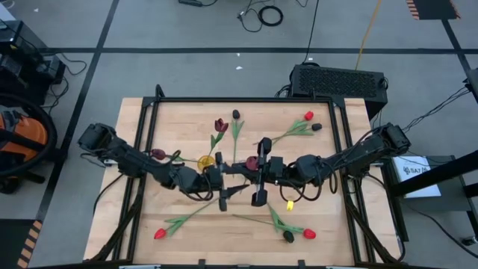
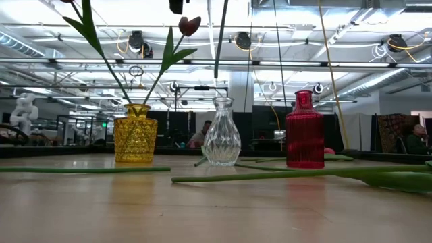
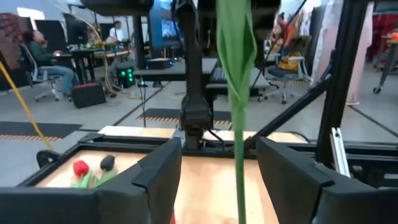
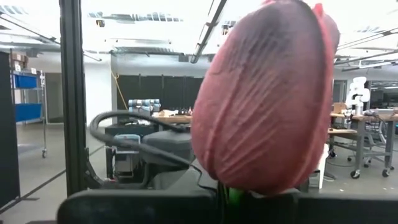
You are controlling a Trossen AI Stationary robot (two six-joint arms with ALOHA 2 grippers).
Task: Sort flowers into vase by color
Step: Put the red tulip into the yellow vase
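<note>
The right gripper (image 1: 261, 166), pressed tight on the stem, holds a maroon tulip (image 4: 267, 93) upright over the clear vase (image 2: 221, 132); its head fills the right wrist view. Facing it, just on the yellow vase's (image 2: 135, 133) side of the clear vase, the left gripper (image 3: 217, 171) stands spread, the same tulip's green stem (image 3: 238, 112) running free between its fingers. This looks like a handover or steadying step. Next, I judge, the stem must be lowered into the vase of matching colour. Both arms reach inward, meeting mid-table. Other tulips (image 1: 299, 127) lie around the clear vase.
</note>
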